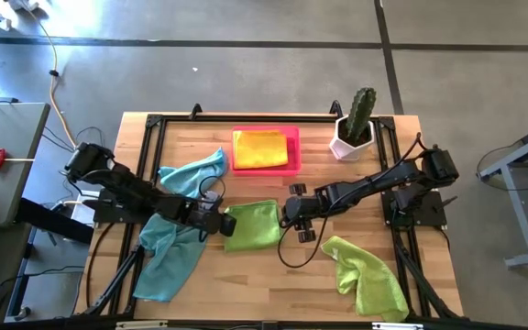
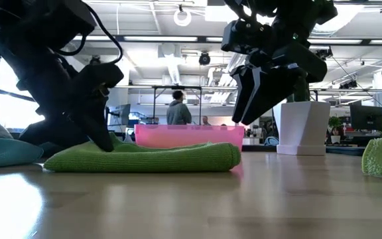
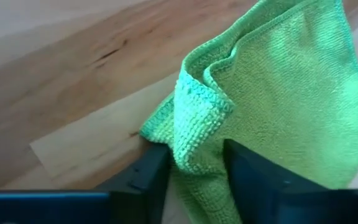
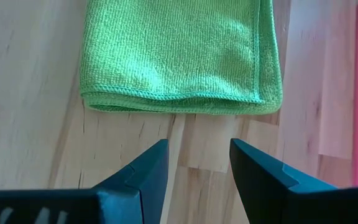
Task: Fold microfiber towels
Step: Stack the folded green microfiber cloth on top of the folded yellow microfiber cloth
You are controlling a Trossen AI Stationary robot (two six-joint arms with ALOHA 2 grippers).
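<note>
A folded lime green microfiber towel [image 1: 253, 225] lies flat on the wooden table's middle. My left gripper [image 1: 216, 223] is down at its left end, closing on a bunch of cloth [image 3: 197, 124]. My right gripper [image 4: 197, 149] hangs open just right of the towel's right edge [image 4: 179, 106], above the table and touching nothing. A yellow towel [image 1: 260, 147] lies in the pink tray [image 1: 266, 170]. Two teal towels [image 1: 193, 172] [image 1: 168, 257] and a crumpled green towel [image 1: 369, 275] lie around. My left gripper is closing on a raised ridge of the green towel's left end [image 3: 194, 146] between its two fingers [image 3: 157, 171]. Hemmed edges of more than one layer show in the bunch. The fingers slant down from the table's left. The rest of the towel [image 2: 151, 158] lies flat on the table.
A cactus in a white pot [image 1: 354, 128] stands at the far right, beside the pink tray. Cables run along the left arm over the teal towels. Bare wood lies along the near edge between the teal and the crumpled green towel.
</note>
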